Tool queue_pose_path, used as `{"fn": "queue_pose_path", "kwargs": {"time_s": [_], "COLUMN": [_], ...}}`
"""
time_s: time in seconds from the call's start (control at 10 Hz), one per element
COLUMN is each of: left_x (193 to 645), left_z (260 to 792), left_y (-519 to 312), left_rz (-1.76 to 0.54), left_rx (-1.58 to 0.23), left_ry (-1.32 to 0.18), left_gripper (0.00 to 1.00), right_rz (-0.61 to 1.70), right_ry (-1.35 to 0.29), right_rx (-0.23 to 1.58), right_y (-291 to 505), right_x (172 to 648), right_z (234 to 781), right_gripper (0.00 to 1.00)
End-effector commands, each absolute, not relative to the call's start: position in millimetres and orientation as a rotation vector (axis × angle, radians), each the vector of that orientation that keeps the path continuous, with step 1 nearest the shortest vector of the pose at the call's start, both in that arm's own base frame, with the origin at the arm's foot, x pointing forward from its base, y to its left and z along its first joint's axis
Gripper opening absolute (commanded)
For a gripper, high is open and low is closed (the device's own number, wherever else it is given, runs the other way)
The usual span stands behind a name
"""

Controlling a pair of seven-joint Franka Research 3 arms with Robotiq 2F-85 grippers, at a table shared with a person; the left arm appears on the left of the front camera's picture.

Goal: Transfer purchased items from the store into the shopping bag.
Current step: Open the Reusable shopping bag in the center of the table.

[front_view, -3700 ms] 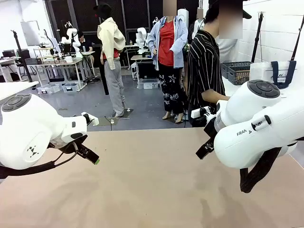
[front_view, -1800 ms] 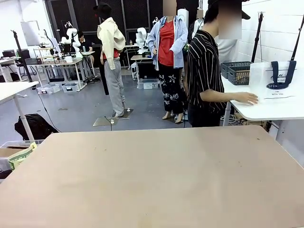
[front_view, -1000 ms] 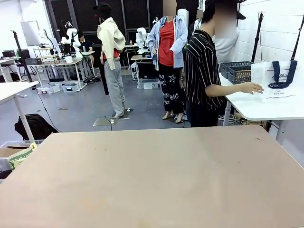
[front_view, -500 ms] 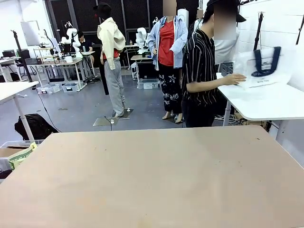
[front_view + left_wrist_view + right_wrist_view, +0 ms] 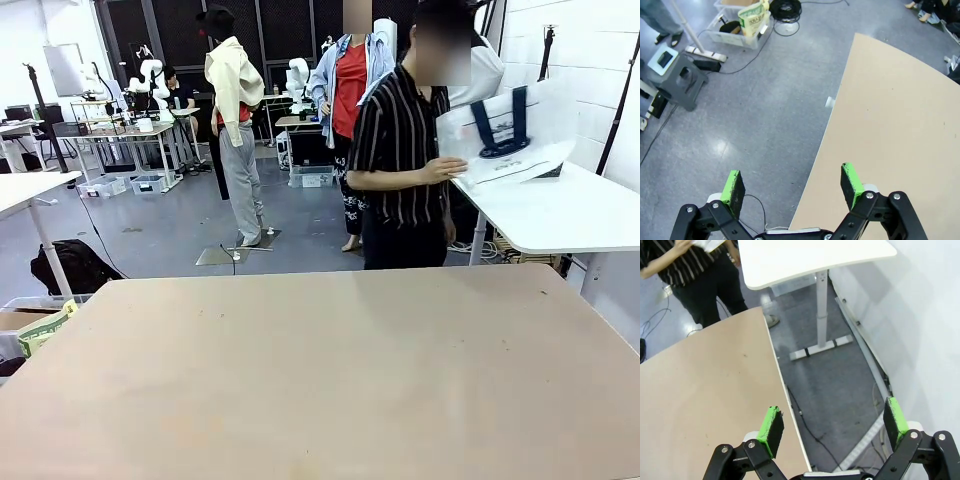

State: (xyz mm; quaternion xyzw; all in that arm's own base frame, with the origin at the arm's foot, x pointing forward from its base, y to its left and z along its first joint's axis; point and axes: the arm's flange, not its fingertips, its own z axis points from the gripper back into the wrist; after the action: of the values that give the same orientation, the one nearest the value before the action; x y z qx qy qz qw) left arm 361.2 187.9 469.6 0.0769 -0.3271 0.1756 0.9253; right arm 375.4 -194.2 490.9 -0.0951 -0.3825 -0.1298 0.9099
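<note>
Beyond the far edge of the beige table [image 5: 320,370], a person in a striped shirt [image 5: 400,140] holds the shopping bag [image 5: 505,130] up in one hand. The bag is white with navy handles and hangs clear of the white side table [image 5: 560,215]. The store and the purchased items are out of view. My left gripper [image 5: 792,180] hangs open over the floor beside the beige table's edge [image 5: 900,110], with nothing between its pads. My right gripper [image 5: 833,419] is open too, over the floor past the beige table's other side [image 5: 705,390].
A grey step stool [image 5: 682,80] and a clear box with a packet in it stand on the floor on the left gripper's side. The white side table [image 5: 810,255] and its leg [image 5: 822,315] stand on the right gripper's side, close to a wall.
The person has lifted the bag off the white side table and turned with it toward the beige table. Both arms, seen over the table earliest, have left the front view.
</note>
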Motion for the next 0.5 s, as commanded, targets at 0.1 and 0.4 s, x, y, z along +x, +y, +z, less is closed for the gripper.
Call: {"fn": "queue_pose_path", "kwargs": {"time_s": [0.1,0.4], "left_x": [359.8,359.8], "left_z": [469.6,469.6], "left_y": [188.3,188.3], "left_rz": [0.358,0.358], "left_rx": [0.176,0.176], "left_ry": [-0.661,-0.661], "left_gripper": [1.0,1.0], "right_rz": [-0.26,-0.26], "right_ry": [-0.782,-0.782], "right_rx": [-0.2,-0.2], "right_y": [-193.0,-193.0], "right_x": [376.3,376.3], "right_z": [488.4,488.4], "right_gripper": [1.0,1.0]}}
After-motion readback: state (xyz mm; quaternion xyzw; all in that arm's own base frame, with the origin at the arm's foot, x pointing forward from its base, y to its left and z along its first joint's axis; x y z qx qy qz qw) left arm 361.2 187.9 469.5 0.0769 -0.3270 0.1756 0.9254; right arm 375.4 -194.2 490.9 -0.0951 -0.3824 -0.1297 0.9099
